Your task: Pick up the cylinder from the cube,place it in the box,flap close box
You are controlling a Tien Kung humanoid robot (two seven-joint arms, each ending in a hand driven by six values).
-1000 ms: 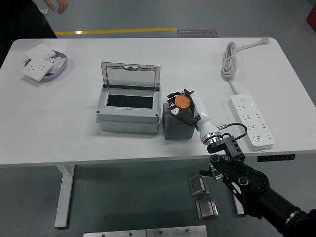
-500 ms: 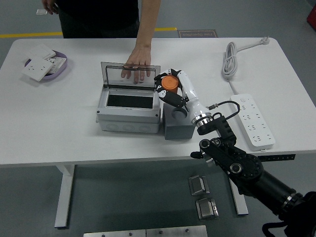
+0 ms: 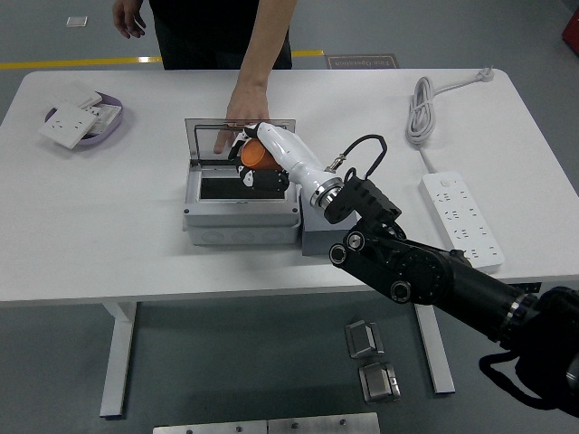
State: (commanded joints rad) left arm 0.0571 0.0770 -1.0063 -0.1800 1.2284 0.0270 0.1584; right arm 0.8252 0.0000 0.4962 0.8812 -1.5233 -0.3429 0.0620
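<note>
My right hand (image 3: 256, 161) is shut on the orange cylinder (image 3: 251, 154) and holds it above the open grey box (image 3: 237, 211), over the right part of its dark opening. The box's clear lid (image 3: 206, 136) stands up at the back. A person's hand (image 3: 237, 125) at the far side rests on the lid's top edge. The grey cube (image 3: 314, 237) sits just right of the box, partly hidden under my right wrist (image 3: 398, 262). The left arm does not show.
A purple dish (image 3: 110, 129) with white socket plates sits at the far left. A white power strip (image 3: 463, 221) and its coiled cable (image 3: 422, 107) lie at the right. The person stands behind the table's far edge.
My right hand lifted the cylinder off the cube and carried it left, over the box opening. The person stepped up and laid a hand on the lid.
</note>
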